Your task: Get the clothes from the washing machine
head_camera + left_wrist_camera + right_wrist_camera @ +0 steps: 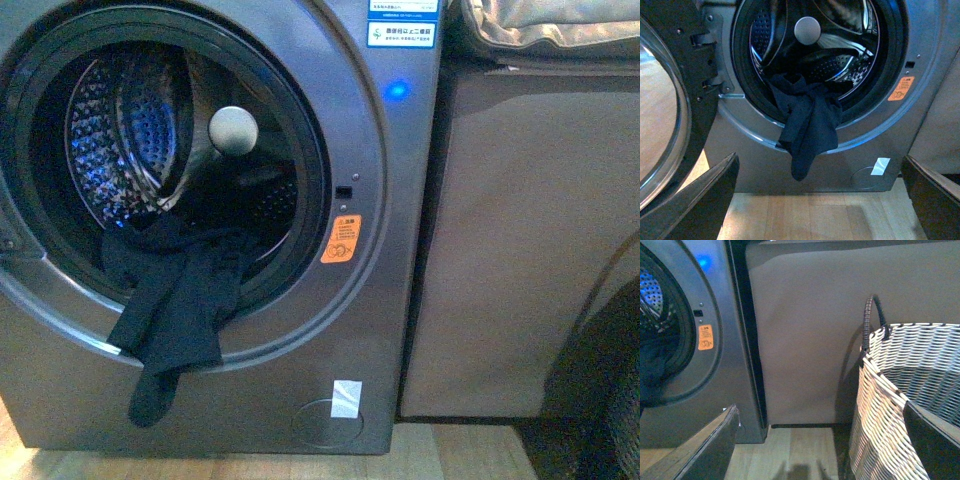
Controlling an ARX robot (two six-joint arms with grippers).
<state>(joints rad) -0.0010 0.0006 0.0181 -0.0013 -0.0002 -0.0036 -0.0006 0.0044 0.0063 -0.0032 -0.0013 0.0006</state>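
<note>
One black garment (180, 300) droops from the washing machine (385, 330); both jaws gape wide, empty, so a shallow pinch could drop it

We cannot read the print on the orange sticker (340, 240), we lose the inner end of the clothes (175, 310) in the dark drum (130, 140) of the washing machine (400, 330), and the woven basket (880, 430) and glass door (665, 115) run off their pictures' edges.

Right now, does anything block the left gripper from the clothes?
Nothing visible. The door is swung aside, and the clothes hang over the machine's rim, facing the open left gripper.
</note>
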